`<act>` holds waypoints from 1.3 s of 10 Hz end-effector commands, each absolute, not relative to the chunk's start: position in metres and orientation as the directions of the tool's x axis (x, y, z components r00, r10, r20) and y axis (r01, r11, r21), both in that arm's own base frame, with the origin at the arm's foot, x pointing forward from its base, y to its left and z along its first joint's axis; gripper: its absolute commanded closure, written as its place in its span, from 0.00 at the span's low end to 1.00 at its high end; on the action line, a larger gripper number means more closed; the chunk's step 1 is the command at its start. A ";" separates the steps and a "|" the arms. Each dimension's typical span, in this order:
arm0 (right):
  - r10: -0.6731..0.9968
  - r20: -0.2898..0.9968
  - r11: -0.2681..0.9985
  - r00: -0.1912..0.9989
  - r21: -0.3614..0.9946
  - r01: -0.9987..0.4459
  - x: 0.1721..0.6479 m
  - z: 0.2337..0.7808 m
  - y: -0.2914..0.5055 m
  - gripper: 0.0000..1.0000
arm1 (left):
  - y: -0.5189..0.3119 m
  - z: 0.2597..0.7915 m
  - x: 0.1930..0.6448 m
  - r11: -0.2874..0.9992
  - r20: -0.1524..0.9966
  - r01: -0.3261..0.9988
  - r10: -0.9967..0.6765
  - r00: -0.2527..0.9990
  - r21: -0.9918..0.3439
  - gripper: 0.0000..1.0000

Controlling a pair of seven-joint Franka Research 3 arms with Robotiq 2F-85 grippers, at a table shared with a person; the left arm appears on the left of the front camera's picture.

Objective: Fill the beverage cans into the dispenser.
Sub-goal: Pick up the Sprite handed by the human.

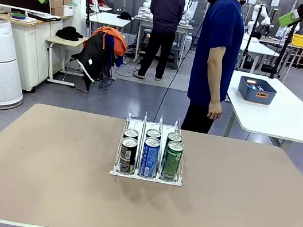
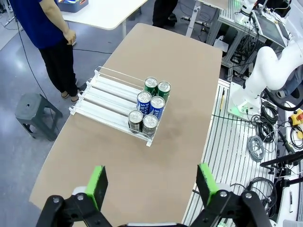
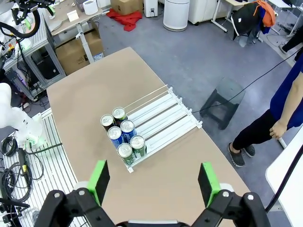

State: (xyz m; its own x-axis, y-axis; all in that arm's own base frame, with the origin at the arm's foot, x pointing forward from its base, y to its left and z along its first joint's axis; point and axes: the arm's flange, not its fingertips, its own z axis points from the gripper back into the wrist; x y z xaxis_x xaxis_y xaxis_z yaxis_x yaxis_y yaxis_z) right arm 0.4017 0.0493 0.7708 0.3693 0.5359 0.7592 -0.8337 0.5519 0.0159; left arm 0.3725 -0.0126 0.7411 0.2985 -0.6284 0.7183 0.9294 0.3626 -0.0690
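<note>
- Currently at full spread on the left gripper [image 2: 151, 171]: green pads [image 2: 98, 182] far apart, nothing between them, raised high over the table [image 2: 142, 189].
- Likewise for the right gripper [image 3: 152, 172]: wide open, empty, well above the tabletop.
- From the front: both grippers up in the top corners, well apart from the dispenser [image 1: 138, 124].
- At mid-table, the dispenser: three lanes with thin wire dividers, long axis running from the robot's side toward the person [image 1: 217, 49].
- Inside it, six beverage cans [image 1: 150, 157], upright, two per lane, packed at the end nearer the robot; far halves of the lanes bare.
- By lane in the front view: black on the left, blue in the middle, green on the right.
- Within each lane, one can close behind the other.
- Beyond the far edge, the person standing side-on in a blue shirt, hand [image 1: 215, 109] hanging down, holding nothing.
- Farther back on a white table [image 1: 289, 122], a blue-grey bin [image 1: 257, 90].
</note>
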 end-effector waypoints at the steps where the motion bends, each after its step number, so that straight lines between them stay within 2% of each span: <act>1: 0.539 0.759 0.547 0.365 0.014 -0.837 0.402 0.770 0.049 0.00 | -0.012 0.734 0.374 0.348 0.726 0.936 -0.630 0.276 -0.055 0.00; 13: 0.539 0.759 0.547 0.365 0.014 -0.837 0.402 0.770 0.049 0.00 | -0.013 0.741 0.372 0.363 0.718 0.929 -0.628 0.299 -0.069 0.00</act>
